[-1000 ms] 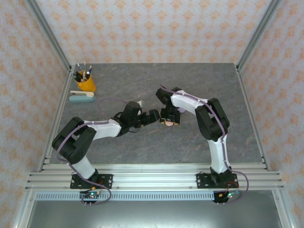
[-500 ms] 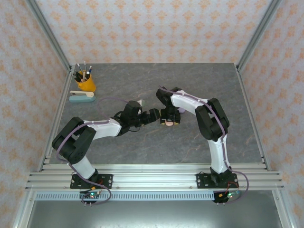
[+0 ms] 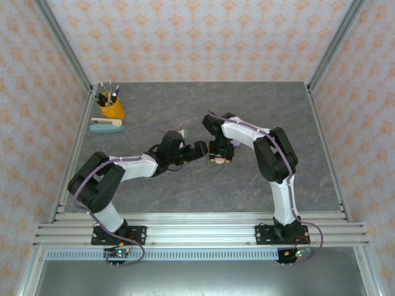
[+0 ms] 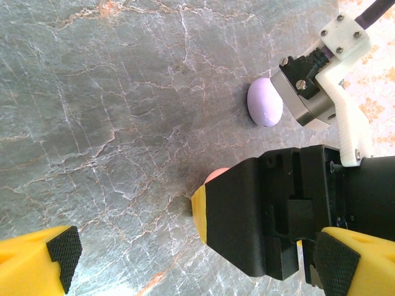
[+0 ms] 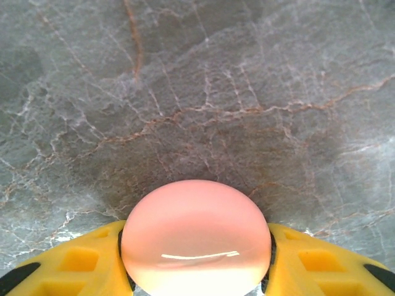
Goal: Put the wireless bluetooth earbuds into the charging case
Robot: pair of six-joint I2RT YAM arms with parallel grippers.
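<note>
A round pale pink charging case (image 5: 195, 237) lies on the grey marble table, lid closed. My right gripper (image 5: 195, 262) is shut on it, its yellow fingers (image 5: 86, 262) pressing against both sides. From above, that gripper (image 3: 219, 159) points down at mid-table over the pink case (image 3: 218, 160). A closed purple case (image 4: 264, 102) lies just behind it, also seen as the purple case (image 3: 236, 143). My left gripper (image 4: 197, 256) stands wide open right beside the right one, holding nothing, left gripper (image 3: 199, 150). The earbuds are out of view.
An orange pen cup (image 3: 111, 106) and a teal stapler (image 3: 106, 125) sit at the far left of the table. Aluminium rails (image 3: 197, 223) run along the near edge; patterned walls enclose the other sides.
The right gripper's fingers have drawn in onto the pink case. Both arms have hardly moved.
</note>
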